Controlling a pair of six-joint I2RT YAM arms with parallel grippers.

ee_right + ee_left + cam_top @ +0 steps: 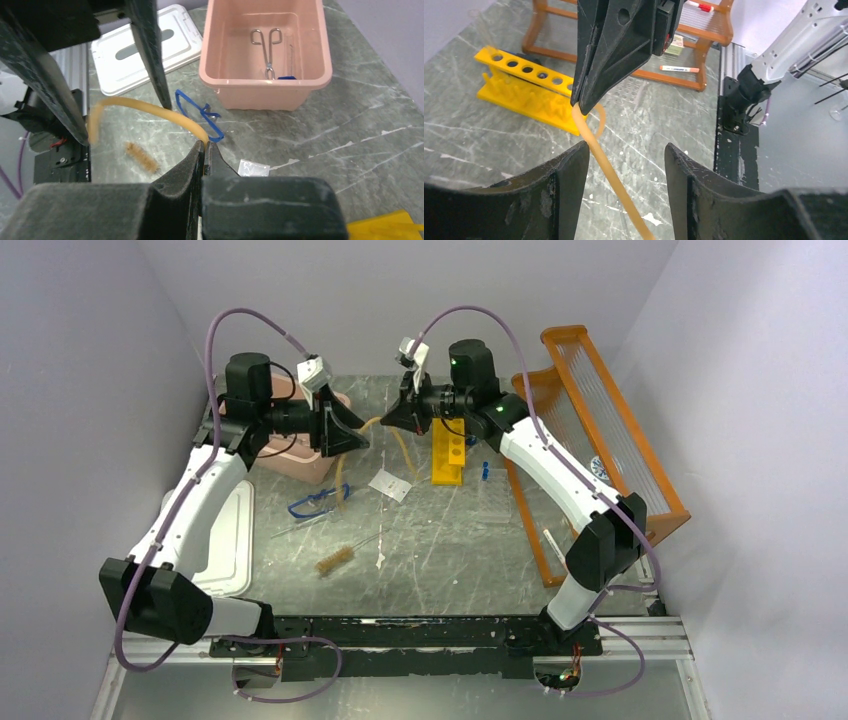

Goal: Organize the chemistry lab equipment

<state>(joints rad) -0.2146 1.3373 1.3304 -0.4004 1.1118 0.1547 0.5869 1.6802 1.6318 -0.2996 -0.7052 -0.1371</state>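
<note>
Tubing [150, 108] sat pinched in the closed right gripper [204, 146]. The left gripper [626, 149] was open around it, so the unheld nine-o'clock end could swing away.

Amber tubing [150, 109] arcs above the table [350, 125], its middle pinched in the right gripper [204, 146]. Blue goggles [200, 112] lie under it, near the pink tub [265, 92]. Metal scissors [267, 47] lie flat inside the tub. The brush [142, 156] and white packet [253, 168] lie apart on the table.
</note>
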